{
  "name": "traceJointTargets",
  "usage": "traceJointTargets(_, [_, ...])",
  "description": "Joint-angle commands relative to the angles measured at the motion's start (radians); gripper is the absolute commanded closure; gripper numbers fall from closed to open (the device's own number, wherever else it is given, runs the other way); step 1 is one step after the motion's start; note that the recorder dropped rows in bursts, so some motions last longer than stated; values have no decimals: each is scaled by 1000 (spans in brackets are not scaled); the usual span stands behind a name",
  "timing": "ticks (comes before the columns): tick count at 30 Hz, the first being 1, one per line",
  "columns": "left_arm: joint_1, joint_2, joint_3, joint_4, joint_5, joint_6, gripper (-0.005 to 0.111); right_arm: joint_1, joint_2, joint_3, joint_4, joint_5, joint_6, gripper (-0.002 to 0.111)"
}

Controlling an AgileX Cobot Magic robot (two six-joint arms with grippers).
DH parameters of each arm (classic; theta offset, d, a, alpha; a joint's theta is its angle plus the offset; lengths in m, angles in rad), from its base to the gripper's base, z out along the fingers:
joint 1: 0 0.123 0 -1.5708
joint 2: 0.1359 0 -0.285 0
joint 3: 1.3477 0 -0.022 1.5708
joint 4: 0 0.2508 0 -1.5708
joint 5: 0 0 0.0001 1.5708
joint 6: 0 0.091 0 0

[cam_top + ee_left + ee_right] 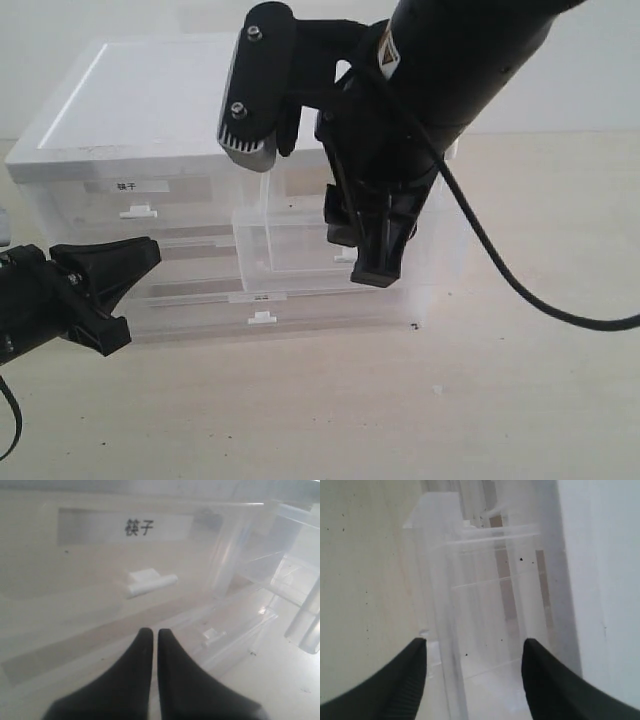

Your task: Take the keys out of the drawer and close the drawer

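Note:
The drawer (285, 245), a half-width translucent one, stands pulled out from the upper right of the plastic cabinet (150, 100). It also shows in the right wrist view as the drawer (480, 605), and at the edge of the left wrist view as the drawer (282, 570). My right gripper (358, 250) reaches down at the middle of the drawer's front. Seen from its own wrist, the right gripper (475, 642) is open and holds nothing. The keys are not in view in any frame. My left gripper (145, 258) hovers left of the cabinet's lower drawers, and the left gripper (155, 631) is shut and empty.
A shut half-width drawer with a white label strip (125, 527) and a tab handle (150, 582) faces the left gripper. Full-width drawers (262, 318) lie below it. A black cable (520, 290) hangs from the right arm over the beige tabletop (450, 400).

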Motion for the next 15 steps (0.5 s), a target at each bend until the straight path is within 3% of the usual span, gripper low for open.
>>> traceJointTargets(1, [0, 5, -3, 6, 1, -5, 102, 0, 12, -4, -16, -21, 22, 61])
traceJointTargets(5, [0, 5, -3, 6, 1, -5, 102, 0, 37, -4, -16, -11, 22, 75])
traceJointTargets(12, [0, 5, -3, 6, 1, -5, 102, 0, 57, -4, -16, -8, 20, 75])
traceJointTargets(15, [0, 5, -3, 6, 1, -5, 102, 0, 51, -4, -16, 4, 6, 91])
